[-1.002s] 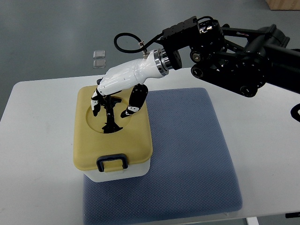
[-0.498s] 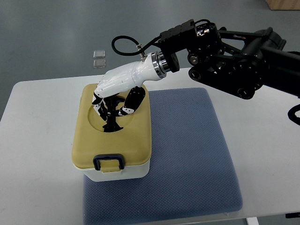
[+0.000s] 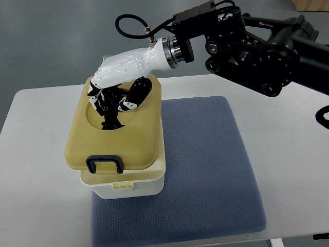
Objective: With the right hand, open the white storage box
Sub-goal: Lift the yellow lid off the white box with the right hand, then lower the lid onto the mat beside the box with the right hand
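Observation:
The white storage box (image 3: 126,186) stands at the back left of a blue-grey mat (image 3: 205,170). Its yellow lid (image 3: 136,141) with a dark blue front latch (image 3: 104,164) is raised off the box and shifted left, showing the box's cream rim. My right hand (image 3: 113,100), white with black fingertips, comes in from the right on a black arm (image 3: 257,46) and is shut on the black handle (image 3: 110,121) in the lid's round recess. The left arm does not show.
The box and mat lie on a white table (image 3: 41,154) with rounded corners. Two small clear packets (image 3: 107,59) lie on the grey floor beyond the table, partly behind the hand. A cardboard corner (image 3: 311,4) shows at the top right.
My right hand closed on the lid's handle and rose up and to the left. The yellow lid came off the white box with it and now hangs above it.

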Tool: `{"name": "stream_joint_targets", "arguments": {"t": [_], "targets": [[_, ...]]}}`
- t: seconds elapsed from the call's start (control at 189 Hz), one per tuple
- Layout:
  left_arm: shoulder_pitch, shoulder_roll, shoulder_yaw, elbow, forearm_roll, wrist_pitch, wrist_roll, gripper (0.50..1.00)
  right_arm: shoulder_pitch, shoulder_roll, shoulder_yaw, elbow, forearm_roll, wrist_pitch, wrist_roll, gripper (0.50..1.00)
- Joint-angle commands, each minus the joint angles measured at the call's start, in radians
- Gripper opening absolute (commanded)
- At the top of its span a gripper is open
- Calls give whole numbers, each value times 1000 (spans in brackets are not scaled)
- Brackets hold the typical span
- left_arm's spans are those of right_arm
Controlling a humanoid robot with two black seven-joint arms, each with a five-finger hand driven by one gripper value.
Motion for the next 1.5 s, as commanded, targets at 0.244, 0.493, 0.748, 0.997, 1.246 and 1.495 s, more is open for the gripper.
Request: {"name": "stream_joint_targets", "arguments": {"t": [0.244, 0.493, 0.748, 0.997, 1.246, 1.495], "targets": [[-1, 0, 0, 0, 0, 0, 0, 1000, -70, -189, 136, -36, 4, -24, 2, 517], [-1, 0, 0, 0, 0, 0, 0, 1000, -202, -333, 180, -65, 4, -115, 3, 517], [-1, 0, 0, 0, 0, 0, 0, 1000, -369, -362, 179, -147, 18, -245, 5, 521], [0, 0, 0, 0, 0, 0, 0, 1000, -473, -342, 175, -196, 18, -319, 11, 521], [-1, 0, 0, 0, 0, 0, 0, 1000, -544, -301, 162, -196, 41, -325, 11, 543], [0, 0, 0, 0, 0, 0, -1, 1000, -604, -252, 162, -197, 41, -331, 11, 658]]}}
